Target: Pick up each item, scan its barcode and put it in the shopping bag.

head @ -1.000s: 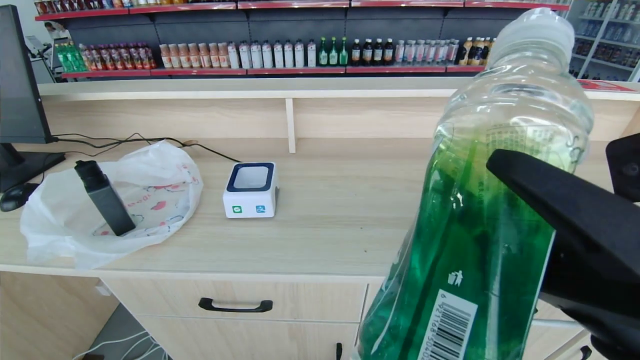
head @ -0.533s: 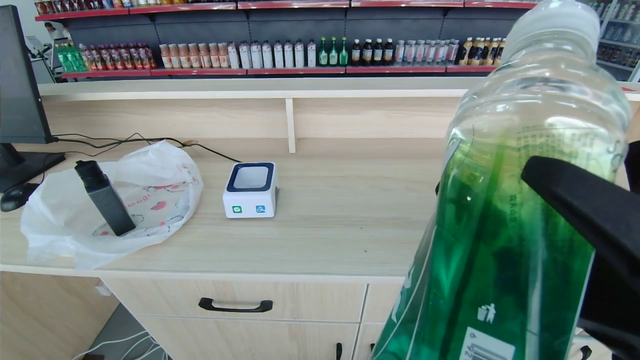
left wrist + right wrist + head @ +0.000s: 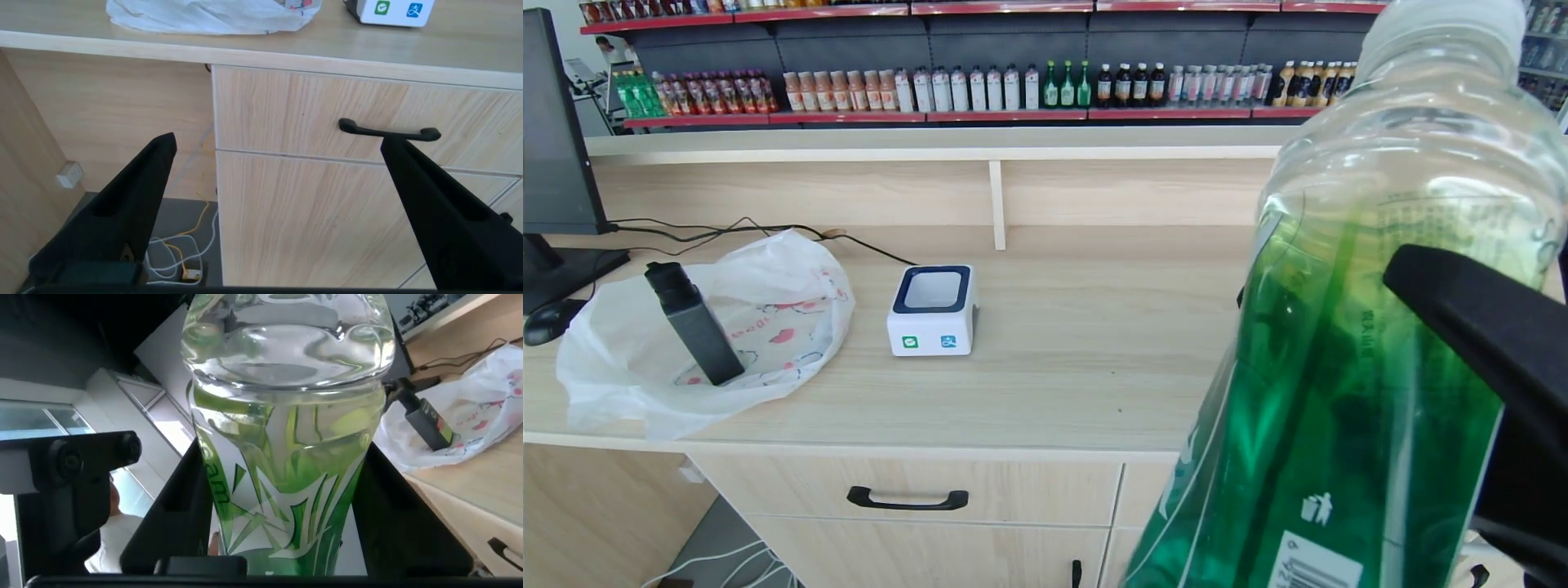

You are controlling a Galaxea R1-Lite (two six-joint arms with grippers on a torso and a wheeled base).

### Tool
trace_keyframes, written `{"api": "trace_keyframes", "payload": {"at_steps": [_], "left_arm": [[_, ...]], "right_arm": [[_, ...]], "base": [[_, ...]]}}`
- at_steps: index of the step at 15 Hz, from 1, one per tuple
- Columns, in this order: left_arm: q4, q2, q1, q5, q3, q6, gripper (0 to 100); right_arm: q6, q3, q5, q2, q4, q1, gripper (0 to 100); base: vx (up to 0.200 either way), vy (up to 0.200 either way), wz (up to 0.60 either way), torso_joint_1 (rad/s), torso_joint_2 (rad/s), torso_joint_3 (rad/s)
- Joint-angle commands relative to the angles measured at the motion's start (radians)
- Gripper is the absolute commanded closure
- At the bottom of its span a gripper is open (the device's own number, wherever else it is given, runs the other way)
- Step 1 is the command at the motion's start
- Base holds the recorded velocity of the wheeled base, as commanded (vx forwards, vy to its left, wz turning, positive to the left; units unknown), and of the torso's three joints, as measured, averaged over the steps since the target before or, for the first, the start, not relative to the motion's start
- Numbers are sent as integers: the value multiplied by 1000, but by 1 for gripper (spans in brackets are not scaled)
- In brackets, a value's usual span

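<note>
Gripping the bottle [image 3: 1339,367] with my right gripper [image 3: 286,539], jaws clamped on its green body, I hold it raised near the counter's [image 3: 1054,367] right front corner. My left gripper [image 3: 278,143] hangs open below the front edge, facing the drawers [image 3: 286,106]. The bag [image 3: 621,367] lies at the left front corner.

A clear green-labelled bottle [image 3: 1347,392], cap up and slightly tilted, is clamped in the right claw [image 3: 286,527]. Well to that claw's left stands the white scanner [image 3: 931,310]. Farther left lies the open shopping bag [image 3: 613,376], with a dark grey container [image 3: 696,327] leaning inside.
</note>
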Motion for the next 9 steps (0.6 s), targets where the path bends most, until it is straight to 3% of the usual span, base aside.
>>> {"api": "trace_keyframes", "payload": {"at_steps": [1,9], "left_arm": [[0,0,0,0,0,1,0],[0,0,0,0,0,1,0]], "right_arm": [[-56,-4,1,30,-1,-1,100],[-404,19,1,86,-1,-40,100]], "base": [[0,0,0,0,0,0],[0,0,0,0,0,0]]}}
